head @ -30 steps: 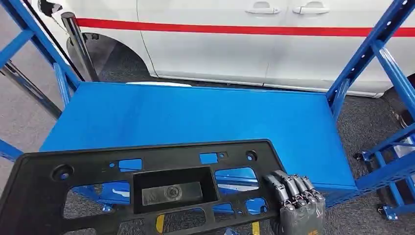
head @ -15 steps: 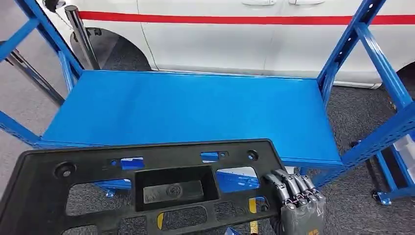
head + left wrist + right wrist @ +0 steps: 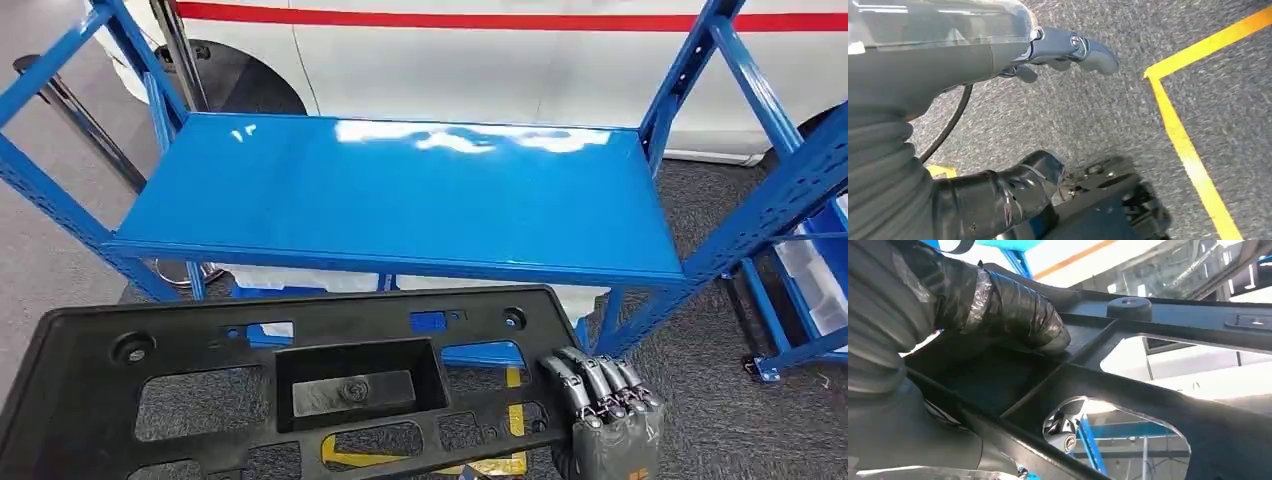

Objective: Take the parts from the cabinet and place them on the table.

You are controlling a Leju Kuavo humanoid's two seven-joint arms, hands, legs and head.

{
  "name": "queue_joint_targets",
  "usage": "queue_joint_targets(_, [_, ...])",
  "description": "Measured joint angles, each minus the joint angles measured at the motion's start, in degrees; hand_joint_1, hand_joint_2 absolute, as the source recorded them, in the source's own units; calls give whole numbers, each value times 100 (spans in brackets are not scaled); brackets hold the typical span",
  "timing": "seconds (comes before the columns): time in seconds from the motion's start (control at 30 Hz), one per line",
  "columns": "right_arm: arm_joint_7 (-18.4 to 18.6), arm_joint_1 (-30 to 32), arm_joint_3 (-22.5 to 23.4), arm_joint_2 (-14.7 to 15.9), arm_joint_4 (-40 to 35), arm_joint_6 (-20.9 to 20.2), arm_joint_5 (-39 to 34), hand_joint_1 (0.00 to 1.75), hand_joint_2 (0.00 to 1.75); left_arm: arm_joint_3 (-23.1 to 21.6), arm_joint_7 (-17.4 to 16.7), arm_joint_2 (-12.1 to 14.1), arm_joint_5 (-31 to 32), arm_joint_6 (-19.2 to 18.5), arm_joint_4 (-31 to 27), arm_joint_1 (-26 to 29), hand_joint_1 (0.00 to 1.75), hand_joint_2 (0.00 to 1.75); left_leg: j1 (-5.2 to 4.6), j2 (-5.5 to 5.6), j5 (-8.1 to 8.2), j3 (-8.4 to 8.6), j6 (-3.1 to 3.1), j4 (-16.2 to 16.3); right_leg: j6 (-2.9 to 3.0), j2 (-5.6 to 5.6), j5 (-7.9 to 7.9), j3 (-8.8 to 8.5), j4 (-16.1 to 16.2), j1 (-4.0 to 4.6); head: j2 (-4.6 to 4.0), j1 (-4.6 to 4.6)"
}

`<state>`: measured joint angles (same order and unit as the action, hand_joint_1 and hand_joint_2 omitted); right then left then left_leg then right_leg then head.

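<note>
a white car (image 3: 480, 60) with a red stripe stands along the far side of the scene, behind everything else. in front of it is a blue metal rack (image 3: 400, 195), its flat glossy shelf catching bright reflections, its slanted perforated posts rising at both ends. grey carpet floor (image 3: 730, 400) lies under and around the rack, marked with yellow tape lines (image 3: 1183, 145), which show in the left wrist view as a corner on the speckled carpet.

closest to the camera in the head view is the part, a long black plastic panel (image 3: 290, 380) with a recessed rectangular box in the middle, several cut-out openings and round bosses near its upper corners. it is held level in the air on the near side of the rack, apart from the shelf's front edge and lower in the picture than it.

the right hand (image 3: 605, 415) grips the panel's right end, dark fingers curled over its top face at the lower right corner. in the right wrist view the thick taped thumb (image 3: 1013, 310) presses on the panel's underside among its ribs.

the left hand (image 3: 1063, 50) shows in the left wrist view above the carpet, its grey fingers stretched out beside a dark surface; whether it has hold of the panel cannot be told.
</note>
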<state>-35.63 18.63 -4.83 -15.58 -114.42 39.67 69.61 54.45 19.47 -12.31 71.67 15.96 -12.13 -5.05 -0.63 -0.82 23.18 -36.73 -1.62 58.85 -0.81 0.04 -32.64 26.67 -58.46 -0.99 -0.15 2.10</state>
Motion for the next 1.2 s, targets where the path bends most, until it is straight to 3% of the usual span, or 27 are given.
queue_joint_targets(0.1, [7, 3, 11, 4, 7, 0, -9, 175, 175, 0, 9, -2, 0, 2, 0, 0, 0, 175, 37, 7, -165, -23, 125, -22, 146, -10, 112, 117, -67, 50, 0, 26])
queue_joint_targets(0.13, [7, -6, 11, 2, 11, 0, -13, 175, 175, 2, 9, 0, 0, 2, 0, 26, 0, 175, 62, 57, -175, -49, 160, 29, 217, -34, 206, 189, -4, 16, 0, 28])
queue_joint_targets(0.17, [9, -22, 15, 4, 15, 0, -17, 175, 175, 2, 9, -2, 0, 7, 0, 19, 0, 175, 67, 74, 114, -145, 200, 167, 261, -53, 287, 265, -22, 25, 0, 13])
queue_joint_targets(0.2, [11, -23, 15, -2, 15, 0, -24, 175, 175, 2, 9, -7, 0, 4, 0, 22, 0, 175, 78, 85, 517, -241, 224, 447, 308, -55, 355, 354, -19, 27, 0, -22])
queue_joint_targets(0.23, [11, -19, 18, 0, 15, 0, -26, 175, 175, 2, 9, -7, 0, 4, 0, 31, 0, 175, 87, 87, 893, -315, 245, 827, 310, -54, 430, 441, -24, 41, 0, -24])
queue_joint_targets(0.27, [15, -17, 20, 0, 22, 0, -26, 175, 175, 2, 11, -7, 0, 5, 0, 31, 0, 175, 87, 85, 1141, -356, 252, 1195, 312, -54, 503, 533, -29, 60, 0, -24])
queue_joint_targets(0.3, [24, -18, 20, 0, 31, 0, -26, 175, 175, 2, 15, -7, 0, 7, 0, 26, 0, 175, 87, 85, 1217, -360, 249, 1553, 311, -61, 586, 653, -44, 74, 0, -24])
queue_joint_targets(0.33, [31, -18, 22, 2, 31, 0, -26, 175, 175, 2, 18, -7, 0, 7, 0, 24, 0, 175, 86, 85, 1139, -306, 240, 1645, 311, -72, 638, 738, -53, 81, 0, -24])
queue_joint_targets(0.37, [31, -19, 22, 2, 33, 0, -28, 175, 175, 2, 22, -7, 0, 7, 0, 24, 0, 175, 85, 85, 928, -134, 221, 1550, 308, -76, 706, 828, -72, 85, 0, -24])
queue_joint_targets(0.43, [31, -20, 20, 2, 33, 0, -46, 175, 175, 2, 26, -4, 0, 11, 0, 22, 0, 175, 77, 86, 570, 515, 175, 783, 289, -71, 831, 1023, -111, 85, 0, -26])
queue_joint_targets(0.47, [31, -20, 22, 2, 31, 2, -50, 175, 175, 2, 37, -2, 0, 15, 0, 4, 0, 175, 69, 90, 655, 934, 141, 233, 269, -69, 880, 1061, -119, 82, 0, -29])
queue_joint_targets(0.5, [31, -22, 22, 2, 31, 2, -59, 175, 175, 2, 61, -2, 0, 15, 0, -10, 0, 175, 31, 88, 840, 1211, 111, -255, 231, -69, 925, 1103, -122, 98, 0, -24])
queue_joint_targets(0.6, [31, -34, 24, 2, 33, 2, -68, 175, 175, 2, 92, -2, 0, 17, 0, -15, 0, 175, -12, 87, 809, 1156, 20, -337, 128, -88, 1083, 1092, -54, 60, 0, -33])
queue_joint_targets(0.63, [31, -35, 24, 2, 31, 2, -68, 175, 175, 4, 92, -2, 0, 22, 0, -5, 0, 175, 29, 85, 707, 1144, -28, -414, 80, -80, 1125, 1103, -42, 83, 0, -26])
queue_joint_targets(0.67, [31, -31, 24, 4, 33, 2, -68, 175, 175, 4, 92, -2, 0, 26, 0, 2, 0, 175, 40, 38, 641, 1130, -53, -438, 63, -64, 998, 1161, -148, 60, 0, -27])
queue_joint_targets(0.7, [31, -35, 24, 6, 33, 2, -68, 175, 175, 4, 92, -2, 0, 26, 0, 1, 0, 175, 39, 31, 600, 1082, -104, -443, 48, -56, 722, 1262, -416, 63, 0, -20])
queue_joint_targets(0.73, [31, -32, 26, 13, 33, 2, -70, 175, 175, 4, 92, -2, 0, 28, 0, -2, 0, 175, 30, 23, 557, 1016, -132, -426, 28, -42, 382, 1436, -909, 53, 0, -18])
queue_joint_targets(0.8, [31, -30, 24, 22, 48, 2, -68, 175, 175, 4, 92, -2, 0, 42, 0, 6, 0, 175, 21, 11, 509, 903, -131, -381, -1, -34, 15, 1661, -1681, 41, 0, -20])
queue_joint_targets(0.83, [31, -30, 26, 35, 55, 2, -70, 175, 175, 4, 92, -2, 0, 44, 0, 10, 0, 175, 21, 12, 488, 860, -121, -347, -11, -34, 2, 1637, -1777, 32, 0, -20])
queue_joint_targets(0.87, [31, -30, 26, 41, 61, 2, -68, 175, 175, 4, 92, -2, 0, 46, 0, 11, 0, 175, 22, 12, 480, 823, -111, -316, -17, -35, 88, 1491, -1625, 21, 0, -18])
queue_joint_targets(0.93, [31, -33, 28, 41, 63, 2, -70, 175, 175, 4, 92, -4, -2, 50, 0, 11, 0, 175, 26, 22, 478, 745, -98, -220, -1, -34, 460, 868, -709, 8, 0, -18])
queue_joint_targets(0.97, [31, -38, 28, 41, 63, 2, -70, 175, 175, 4, 90, -7, -2, 50, 0, 11, 0, 175, 28, 23, 496, 718, -73, -165, 33, -34, 518, 615, -230, 10, 0, -20])
queue_joint_targets(1.0, [31, -39, 28, 44, 68, 2, -70, 175, 175, 4, 87, -13, -2, 52, 0, 14, 0, 175, -10, 17, 510, 648, -34, -109, 60, -27, 441, 580, -152, 46, 0, -18])
queue_joint_targets(1.1, [44, -26, 42, 44, 66, 2, -83, 175, 175, 7, 83, -13, -9, 70, 0, 9, 0, 175, 24, 17, 478, 591, 40, -79, 120, -27, 474, 644, -167, 81, 0, -24])
queue_joint_targets(1.13, [48, -36, 44, 44, 63, 2, -83, 175, 175, 7, 83, -13, -9, 72, 0, 7, 0, 175, 11, 18, 485, 594, 74, -79, 166, -27, 502, 631, -113, 43, 0, -20])
queue_joint_targets(1.2, [46, -42, 44, 41, 63, 2, -83, 175, 175, 7, 83, -13, -9, 76, 0, 6, 0, 175, 40, 38, 736, 467, 151, 194, 229, -50, 541, 614, -66, 19, 0, -27])
